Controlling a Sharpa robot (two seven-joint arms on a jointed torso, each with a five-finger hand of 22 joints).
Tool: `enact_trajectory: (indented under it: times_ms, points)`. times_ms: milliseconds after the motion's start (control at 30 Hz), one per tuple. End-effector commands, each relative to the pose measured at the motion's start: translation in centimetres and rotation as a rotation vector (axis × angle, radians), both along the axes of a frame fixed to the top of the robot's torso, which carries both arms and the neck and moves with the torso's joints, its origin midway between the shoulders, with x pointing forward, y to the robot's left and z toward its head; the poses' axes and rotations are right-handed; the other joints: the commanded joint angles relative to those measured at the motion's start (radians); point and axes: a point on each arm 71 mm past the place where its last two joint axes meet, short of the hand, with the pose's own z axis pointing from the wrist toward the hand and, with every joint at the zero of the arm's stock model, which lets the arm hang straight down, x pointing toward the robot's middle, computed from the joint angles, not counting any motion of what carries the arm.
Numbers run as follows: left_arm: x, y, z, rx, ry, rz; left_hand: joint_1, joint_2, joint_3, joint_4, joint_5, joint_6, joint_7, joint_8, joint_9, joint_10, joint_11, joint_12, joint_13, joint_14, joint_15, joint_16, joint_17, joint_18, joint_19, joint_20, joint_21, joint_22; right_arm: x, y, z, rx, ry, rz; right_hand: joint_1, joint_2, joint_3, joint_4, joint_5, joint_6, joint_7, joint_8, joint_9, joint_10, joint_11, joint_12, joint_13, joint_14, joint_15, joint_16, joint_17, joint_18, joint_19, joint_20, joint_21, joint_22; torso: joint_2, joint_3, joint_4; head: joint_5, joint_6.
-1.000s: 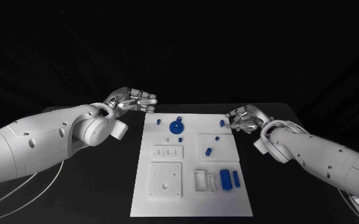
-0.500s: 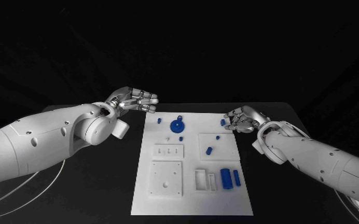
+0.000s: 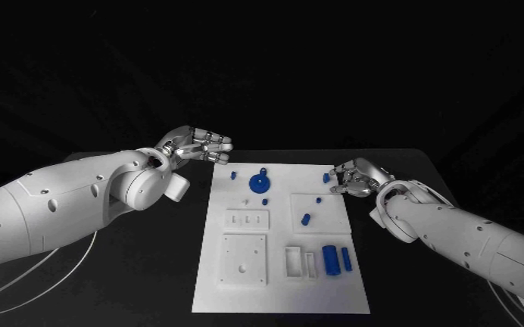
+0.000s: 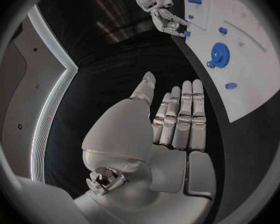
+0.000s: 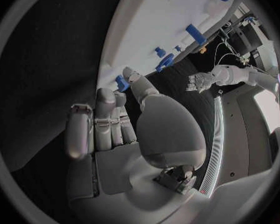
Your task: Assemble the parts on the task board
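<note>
The white task board (image 3: 282, 281) lies in the middle of the black table. A blue gear (image 3: 260, 184) sits near its far edge, and the left wrist view shows that gear (image 4: 219, 54) too. Small blue parts lie around it, with two blue cylinders (image 3: 331, 256) near the front right. My right hand (image 3: 356, 176) rests at the board's far right corner, fingers apart. Its thumb is close to a small blue part (image 3: 326, 178), the same part (image 5: 121, 83) in the right wrist view; I cannot tell whether they touch. My left hand (image 3: 198, 145) hangs open beyond the far left corner, holding nothing.
White raised blocks (image 3: 246, 222) and a larger square plate (image 3: 242, 260) stand on the board's left half. A white slotted holder (image 3: 293, 261) is beside the cylinders. Bare black table (image 3: 142, 266) runs along both sides of the board.
My right hand has sunk a little toward the board's far right corner. The left hand has barely moved.
</note>
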Motion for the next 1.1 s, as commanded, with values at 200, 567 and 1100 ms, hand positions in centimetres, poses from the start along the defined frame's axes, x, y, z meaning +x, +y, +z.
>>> enact_trajectory:
  times_ms: [200,567,1100]
  points:
    - [-0.05,-0.28,0.02,0.003,0.0,-0.025,0.0,0.013,-0.001,-0.008,0.005,0.001,0.005,-0.002,-0.001,0.004,0.003,-0.004,-0.001,-0.003,0.008,-0.003,0.001,0.011,-0.007,0.005,0.006,0.001,0.15,0.35,-0.41,0.003,0.005,-0.008,-0.008,0.013,-0.01,0.001,-0.008,-0.008,0.004,0.0,0.002,0.038,-0.001,0.092,0.047,0.002,-0.003,0.059,0.021,-0.025,0.08,0.004,0.029,0.226,0.0,0.0004,-0.0001,0.004,-0.002]
    - [-0.06,-0.41,-0.02,0.006,0.003,-0.035,0.003,0.015,0.0,-0.011,0.007,0.001,0.005,-0.002,-0.001,0.003,0.003,-0.004,-0.001,-0.003,0.008,-0.003,0.001,0.011,-0.008,0.005,0.006,0.001,0.5,0.63,-0.8,0.042,0.017,-0.023,-0.026,0.032,-0.022,0.013,-0.018,0.004,0.001,0.0,0.001,0.09,-0.002,0.176,0.118,0.012,-0.005,0.088,0.024,-0.035,0.09,0.002,0.058,0.24,0.001,-0.0005,0.0004,-0.002,-0.003]
    - [-0.03,-0.54,-0.03,0.005,0.003,-0.041,0.003,0.015,0.0,-0.011,0.007,0.001,0.005,-0.002,-0.001,0.003,0.003,-0.004,-0.001,-0.003,0.008,-0.003,0.001,0.011,-0.008,0.005,0.006,0.001,0.8,0.57,-0.91,0.07,0.003,-0.049,-0.035,0.05,0.014,0.01,-0.055,0.016,0.001,0.0,-0.006,0.096,-0.004,0.177,0.127,0.013,-0.006,0.095,0.025,-0.036,0.091,0.0,0.062,0.242,-0.001,0.0005,-0.0011,0.002,-0.01]
